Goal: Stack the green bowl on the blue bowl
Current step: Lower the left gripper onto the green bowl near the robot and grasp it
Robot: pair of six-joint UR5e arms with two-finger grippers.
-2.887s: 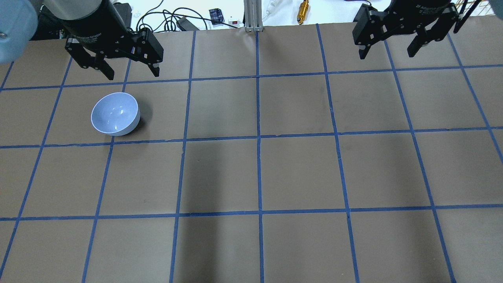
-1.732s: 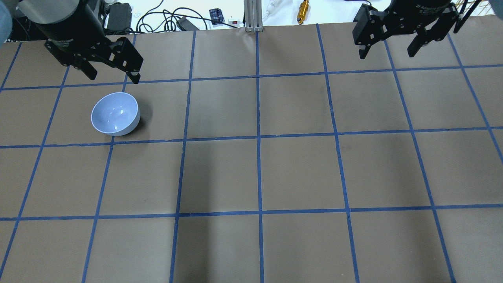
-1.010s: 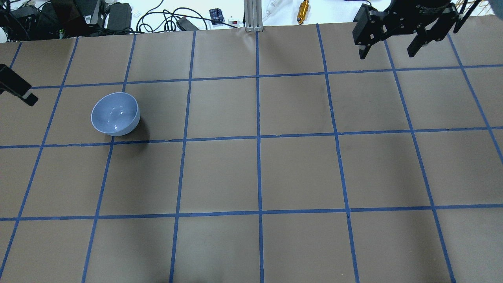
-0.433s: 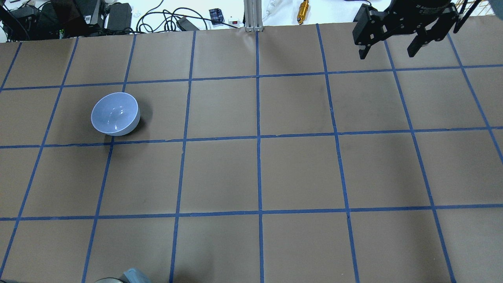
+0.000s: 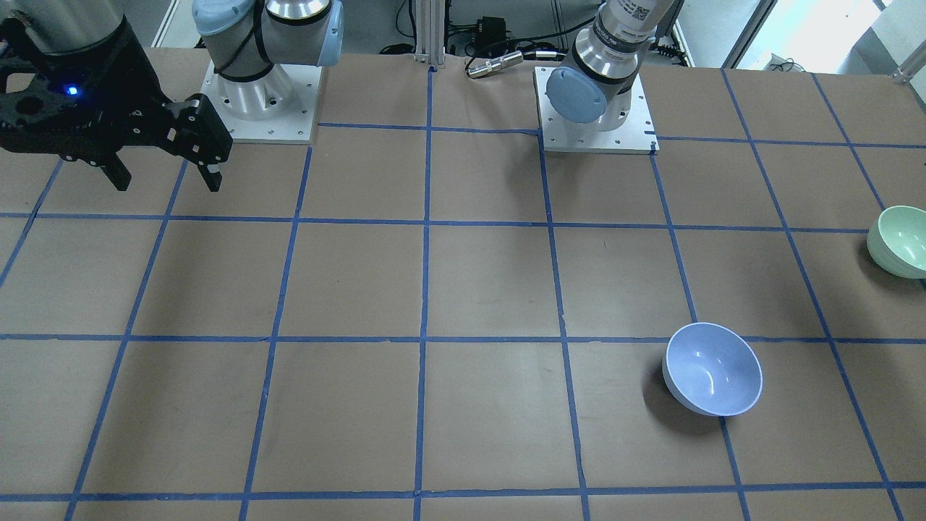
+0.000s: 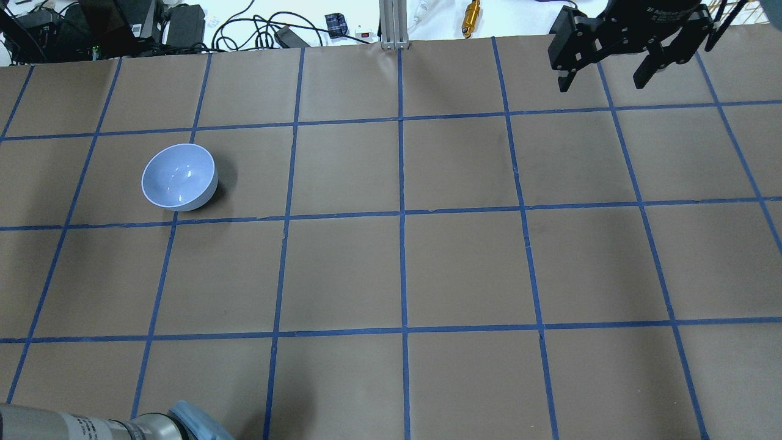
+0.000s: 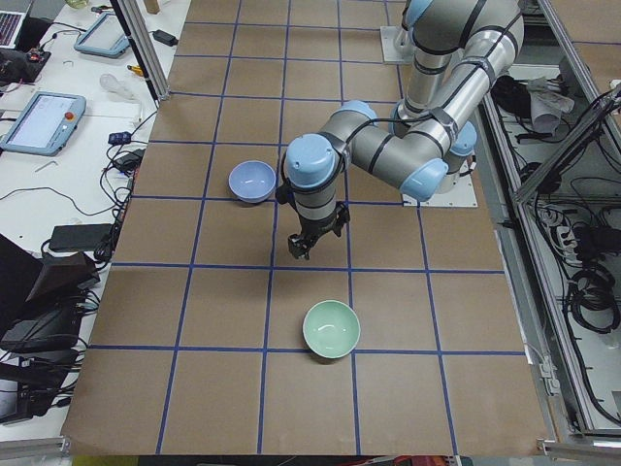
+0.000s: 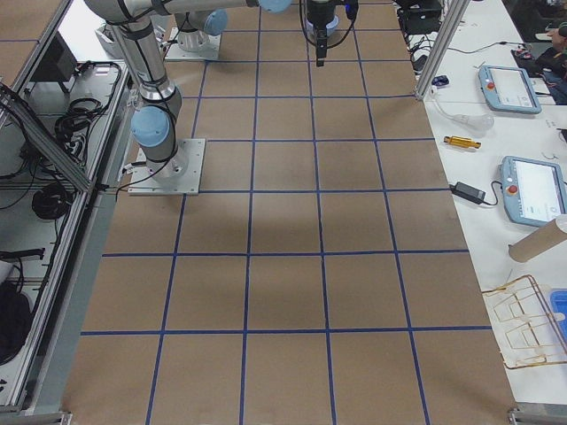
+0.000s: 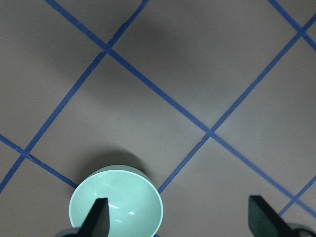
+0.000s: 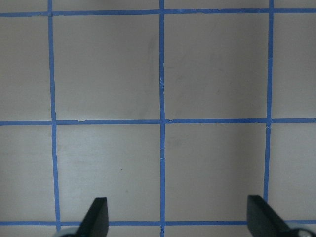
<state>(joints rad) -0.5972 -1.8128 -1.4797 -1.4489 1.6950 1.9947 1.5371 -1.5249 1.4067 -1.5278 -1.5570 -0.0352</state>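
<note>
The green bowl (image 9: 116, 207) sits upright on the table, low and left in the left wrist view, partly behind one finger (image 9: 98, 219). It also shows at the right edge of the front view (image 5: 901, 242) and in the exterior left view (image 7: 331, 328). The blue bowl (image 6: 179, 177) stands upright and empty, about two squares from the green bowl (image 5: 712, 378). My left gripper (image 9: 180, 222) is open and empty, hovering above the table between the two bowls (image 7: 309, 243). My right gripper (image 6: 602, 84) is open and empty at the far right, well away from both bowls.
The table (image 6: 464, 263) is brown paper with a blue tape grid. Cables, a power brick and a brass tool (image 6: 470, 15) lie beyond its far edge. A left arm segment (image 6: 91, 425) crosses the overhead view's bottom-left corner. The arm bases (image 5: 597, 108) stand at the robot's side.
My left gripper, open, left its place behind the blue bowl, swung off the overhead view's left edge, and its arm now shows at the bottom left. The blue bowl and right gripper have not moved.
</note>
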